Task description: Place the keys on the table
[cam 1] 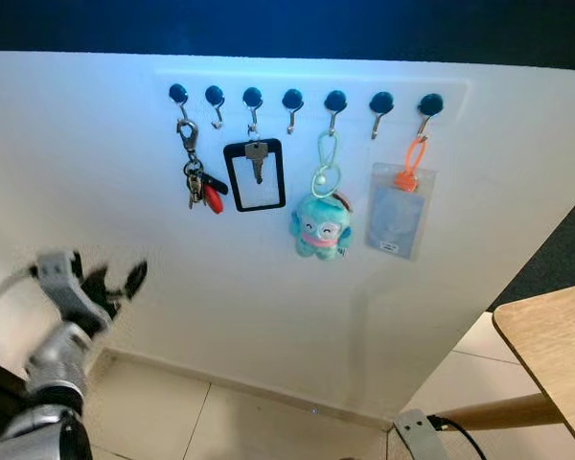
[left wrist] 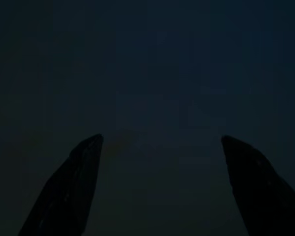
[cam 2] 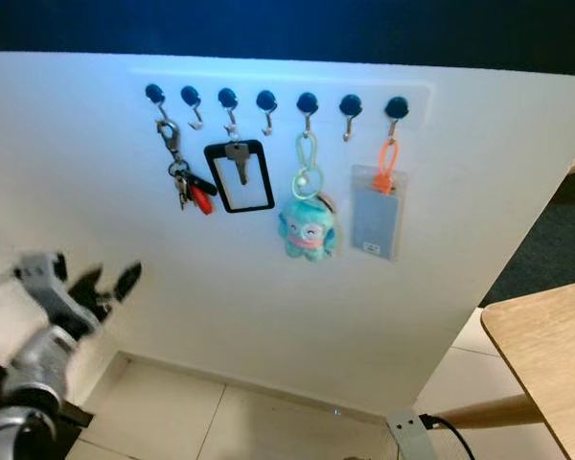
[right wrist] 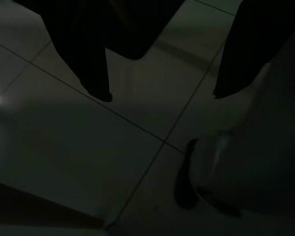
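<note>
The keys [cam 1: 198, 184] are hanging long-axis down from the leftmost hook [cam 1: 178, 94] on the wall, up and to the right of the left gripper [cam 1: 107, 284], which is reaching nearer with fingers spread, holding nothing. The right gripper [right wrist: 160, 96] is dangling open over floor tiles [right wrist: 78, 142].

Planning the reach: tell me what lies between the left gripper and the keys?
Only bare white wall separates the left gripper from the keys, per the left eye view.
</note>
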Available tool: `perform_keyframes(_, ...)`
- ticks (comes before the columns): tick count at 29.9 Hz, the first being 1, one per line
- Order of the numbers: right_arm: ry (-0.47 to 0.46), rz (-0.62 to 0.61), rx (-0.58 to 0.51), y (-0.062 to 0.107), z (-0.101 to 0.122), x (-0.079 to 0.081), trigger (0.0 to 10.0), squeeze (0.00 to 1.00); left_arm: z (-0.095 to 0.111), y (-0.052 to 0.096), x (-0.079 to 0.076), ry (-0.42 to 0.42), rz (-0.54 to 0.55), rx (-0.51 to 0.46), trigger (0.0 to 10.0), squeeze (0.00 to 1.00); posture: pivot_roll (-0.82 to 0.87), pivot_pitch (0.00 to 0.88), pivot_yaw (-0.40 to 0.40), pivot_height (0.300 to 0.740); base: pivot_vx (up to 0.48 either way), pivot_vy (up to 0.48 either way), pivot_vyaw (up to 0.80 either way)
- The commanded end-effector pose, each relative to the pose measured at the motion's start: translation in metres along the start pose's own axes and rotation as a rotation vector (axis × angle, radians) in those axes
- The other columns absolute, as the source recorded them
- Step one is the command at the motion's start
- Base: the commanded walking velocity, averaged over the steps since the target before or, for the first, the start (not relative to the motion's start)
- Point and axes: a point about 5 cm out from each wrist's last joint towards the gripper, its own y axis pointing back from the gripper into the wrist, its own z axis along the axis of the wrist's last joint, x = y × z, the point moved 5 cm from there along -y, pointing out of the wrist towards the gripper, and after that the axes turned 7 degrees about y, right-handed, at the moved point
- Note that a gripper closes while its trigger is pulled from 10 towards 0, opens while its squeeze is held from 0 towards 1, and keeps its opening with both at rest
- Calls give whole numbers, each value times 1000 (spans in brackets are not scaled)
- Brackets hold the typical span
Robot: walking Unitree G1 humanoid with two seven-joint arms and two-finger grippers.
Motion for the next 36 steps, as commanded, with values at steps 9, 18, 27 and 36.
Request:
perform_keyframes(9,7,19,2,-1,1,8,10000,0,52,-9,-49,-44,-360,-99,10000,1000,-90,47,72,740,0,0,0)
perform_keyframes(18,17,41,-27,-4,22,31,10000,0,83,-20,-112,-109,-631,-171,10000,0,-98,48,73,740,0,0,0)
perform_keyframes(27,22,44,-25,-4,25,35,10000,0,89,-38,-131,-137,-580,-189,10000,0,-98,48,73,740,0,0,0)
perform_keyframes(36,24,39,-34,-4,30,34,10000,0,79,-51,-131,-155,-504,-133,10000,0,-98,41,75,740,0,0,0)
